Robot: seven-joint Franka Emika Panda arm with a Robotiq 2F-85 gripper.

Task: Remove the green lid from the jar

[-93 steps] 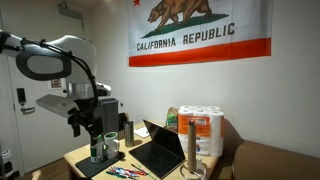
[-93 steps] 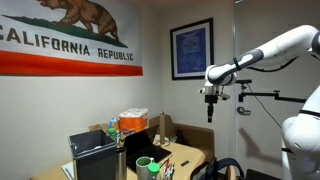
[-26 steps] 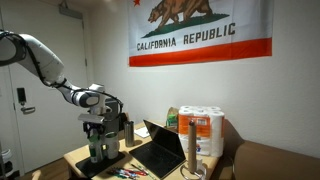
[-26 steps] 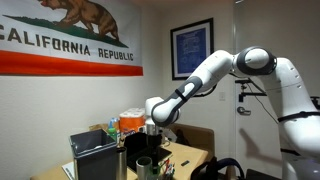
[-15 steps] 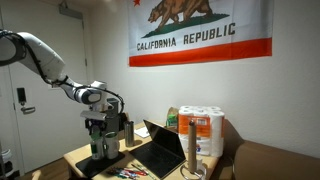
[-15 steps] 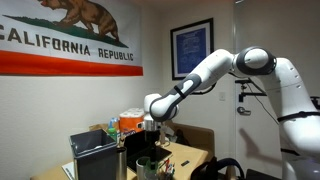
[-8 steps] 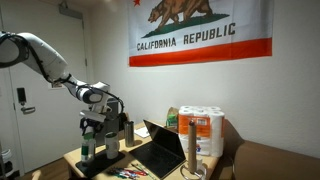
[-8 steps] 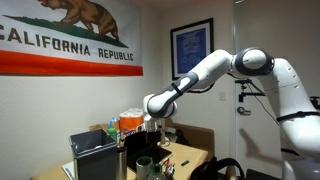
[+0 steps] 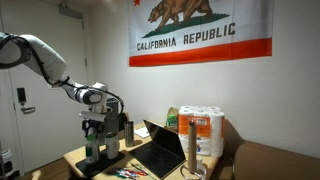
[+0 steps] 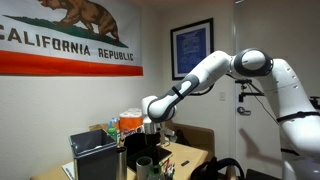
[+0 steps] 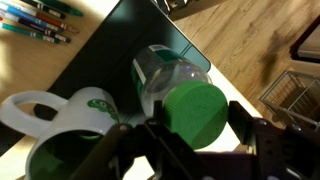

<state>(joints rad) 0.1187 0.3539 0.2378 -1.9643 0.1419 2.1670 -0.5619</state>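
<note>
Grasp looks done: gripper (image 11: 195, 122) is clamped on lid (image 11: 196, 110), which seems still seated on jar (image 11: 163, 75) near a table (image 11: 250, 40) corner; lifting it off remains.

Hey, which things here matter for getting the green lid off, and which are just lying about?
For the job: lid, jar, gripper.
Lying about: mug, markers, laptop, paper towels.
</note>
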